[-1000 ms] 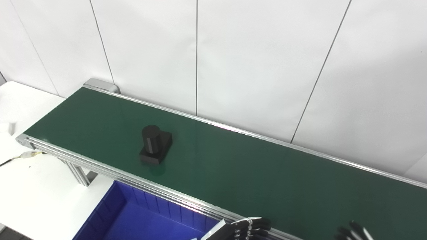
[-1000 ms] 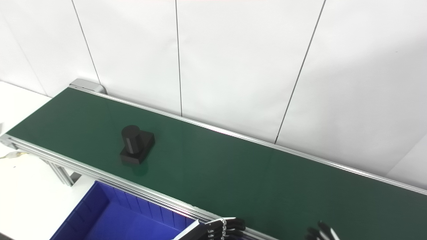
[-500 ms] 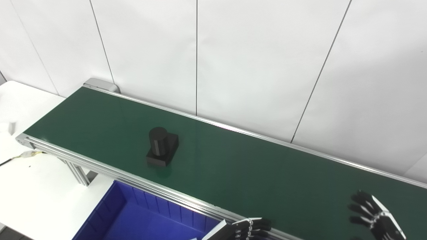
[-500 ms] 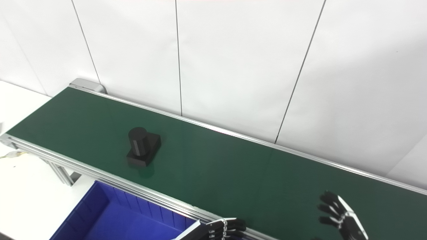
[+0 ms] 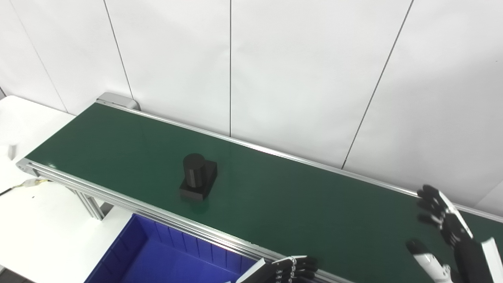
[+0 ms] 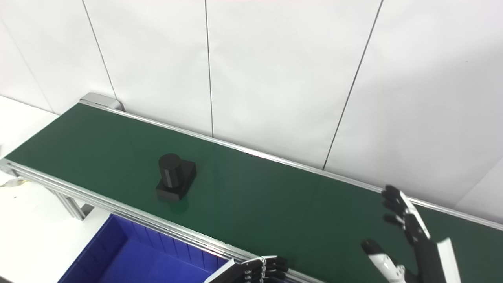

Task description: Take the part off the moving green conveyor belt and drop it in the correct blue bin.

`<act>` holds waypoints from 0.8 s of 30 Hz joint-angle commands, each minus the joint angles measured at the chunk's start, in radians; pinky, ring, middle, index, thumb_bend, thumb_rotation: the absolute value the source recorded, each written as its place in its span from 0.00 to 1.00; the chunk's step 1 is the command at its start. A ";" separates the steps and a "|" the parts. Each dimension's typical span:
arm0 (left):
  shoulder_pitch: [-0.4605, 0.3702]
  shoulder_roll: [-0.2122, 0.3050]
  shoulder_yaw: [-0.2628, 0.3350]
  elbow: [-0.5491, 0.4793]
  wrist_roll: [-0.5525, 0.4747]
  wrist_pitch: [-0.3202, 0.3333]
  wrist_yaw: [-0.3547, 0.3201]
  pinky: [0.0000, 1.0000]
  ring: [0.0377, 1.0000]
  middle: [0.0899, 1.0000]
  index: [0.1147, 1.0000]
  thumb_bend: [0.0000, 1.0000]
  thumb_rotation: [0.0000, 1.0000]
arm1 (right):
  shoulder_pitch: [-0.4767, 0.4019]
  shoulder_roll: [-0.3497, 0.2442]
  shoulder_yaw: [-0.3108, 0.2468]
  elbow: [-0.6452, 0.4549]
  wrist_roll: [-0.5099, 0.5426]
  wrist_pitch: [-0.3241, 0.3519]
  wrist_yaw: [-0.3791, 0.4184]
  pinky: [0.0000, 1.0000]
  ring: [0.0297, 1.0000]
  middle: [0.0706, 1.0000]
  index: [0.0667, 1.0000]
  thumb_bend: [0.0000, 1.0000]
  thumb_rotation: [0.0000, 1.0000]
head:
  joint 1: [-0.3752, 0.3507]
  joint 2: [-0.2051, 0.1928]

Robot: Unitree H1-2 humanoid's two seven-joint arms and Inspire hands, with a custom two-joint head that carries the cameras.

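A black part [image 5: 197,177], a short cylinder standing on a square base, rides on the green conveyor belt [image 5: 298,204] left of its middle. My right hand [image 5: 446,232] hovers over the belt's right end, open, fingers spread and thumb apart, far to the right of the part. My left hand [image 5: 289,269] sits low at the bottom edge, by the belt's near rail, fingers curled with nothing in them. A blue bin [image 5: 165,257] lies below the near rail, just under the part's stretch of belt.
A white table [image 5: 35,220] lies at the left under the belt's end. The belt's aluminium near rail [image 5: 157,214] runs between the bin and the belt. White wall panels stand right behind the far rail.
The part has travelled to the right along the belt. My right hand has risen from the bottom edge and now stands open above the belt's right end. The left hand has stayed put.
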 commanded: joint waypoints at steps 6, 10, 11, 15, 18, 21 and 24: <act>-0.016 0.021 0.008 -0.028 -0.031 -0.037 -0.020 0.81 0.83 0.84 0.83 1.00 0.20 | -0.128 0.035 0.031 0.015 -0.026 0.086 0.017 0.77 0.86 0.88 0.90 0.60 0.62 | -0.077 0.015; -0.016 0.037 0.013 -0.036 -0.045 -0.031 -0.029 0.82 0.84 0.84 0.84 1.00 0.18 | -0.167 0.056 0.062 0.065 -0.064 0.095 0.014 0.73 0.83 0.85 0.88 0.63 0.53 | -0.124 0.022; -0.016 0.040 0.014 -0.037 -0.048 -0.030 -0.030 0.82 0.84 0.84 0.84 1.00 0.18 | -0.174 0.060 0.068 0.078 -0.071 0.099 0.014 0.73 0.83 0.86 0.88 0.64 0.53 | -0.131 0.023; -0.019 0.048 0.017 -0.031 -0.062 -0.040 -0.037 0.83 0.84 0.84 0.85 1.00 0.17 | -0.200 0.088 0.080 0.157 -0.066 0.076 0.001 0.75 0.85 0.86 0.88 0.67 0.51 | -0.159 0.025; -0.019 0.053 0.019 -0.029 -0.067 -0.045 -0.040 0.83 0.84 0.85 0.85 1.00 0.17 | -0.215 0.104 0.090 0.207 -0.072 0.038 -0.016 0.77 0.85 0.86 0.88 0.68 0.50 | -0.166 0.027; -0.018 0.058 0.024 -0.031 -0.069 -0.048 -0.043 0.83 0.84 0.85 0.86 1.00 0.17 | -0.234 0.122 0.109 0.248 -0.090 0.024 -0.033 0.78 0.86 0.87 0.89 0.69 0.50 | -0.180 0.029; -0.017 0.061 0.027 -0.032 -0.073 -0.047 -0.047 0.83 0.84 0.85 0.86 1.00 0.16 | -0.254 0.135 0.128 0.280 -0.105 0.020 -0.050 0.77 0.85 0.87 0.89 0.71 0.52 | -0.187 0.030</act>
